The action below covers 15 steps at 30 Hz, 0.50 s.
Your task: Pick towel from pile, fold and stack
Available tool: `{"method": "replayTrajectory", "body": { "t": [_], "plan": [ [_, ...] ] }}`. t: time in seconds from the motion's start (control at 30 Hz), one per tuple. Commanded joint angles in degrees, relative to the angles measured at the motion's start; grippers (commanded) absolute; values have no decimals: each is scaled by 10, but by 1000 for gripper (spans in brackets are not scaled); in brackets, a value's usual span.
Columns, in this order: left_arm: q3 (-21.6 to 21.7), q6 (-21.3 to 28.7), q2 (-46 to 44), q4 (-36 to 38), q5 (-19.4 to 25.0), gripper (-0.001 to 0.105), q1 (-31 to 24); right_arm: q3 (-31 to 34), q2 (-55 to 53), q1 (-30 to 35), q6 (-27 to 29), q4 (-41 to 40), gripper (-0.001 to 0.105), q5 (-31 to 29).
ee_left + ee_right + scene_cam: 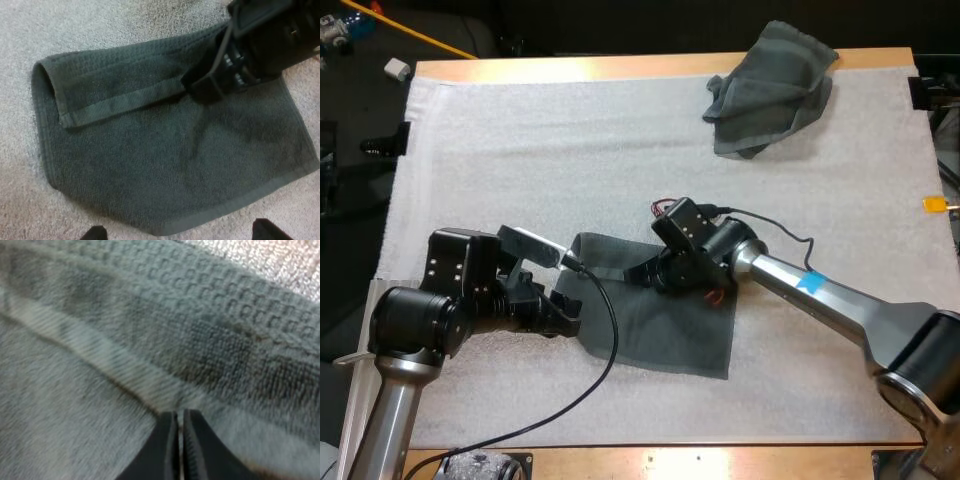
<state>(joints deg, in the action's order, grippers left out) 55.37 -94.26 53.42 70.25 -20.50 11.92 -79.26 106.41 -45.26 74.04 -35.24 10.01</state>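
**Arm pose, high view.** The left arm enters from the lower left of the frame and bends sharply. Its wrist is turned toward centre, and the left gripper (563,312) sits low over the mat (520,150), just beside the left edge of the towel (670,330). The right arm enters from the right edge and reaches leftward across the frame. The right gripper (642,273) is pitched down onto the towel's upper left part. The towel lies flat, just below centre frame. A crumpled towel (770,90) lies at the upper right, well apart from both arms, near the far edge of the table (570,68).

**Left wrist view.** This view shows what the high view hides. The left gripper is released: its fingertips (95,233) stand wide apart, clear of the cloth, with the towel's near edge between them. One border of the towel is folded back over itself as a long flap. The right gripper meets that flap's hem partway along.

**Right wrist view.** The grip itself is shown here. The right gripper's fingers (162,450) are clenched to a narrow slit, their tips at the towel's pale hem band and pinching it. The waffle-weave border runs just beyond.
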Motion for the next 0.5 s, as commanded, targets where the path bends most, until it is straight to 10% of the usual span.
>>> {"method": "replayTrajectory", "body": {
  "t": [0.0,0.47],
  "plan": [
    [2,-3,0,1,-2,57,2,-10,26,7,-17,12,0,7],
    [2,-2,-1,4,-6,57,1,-39,52,53,-80,147,0,-114]
  ]
}}
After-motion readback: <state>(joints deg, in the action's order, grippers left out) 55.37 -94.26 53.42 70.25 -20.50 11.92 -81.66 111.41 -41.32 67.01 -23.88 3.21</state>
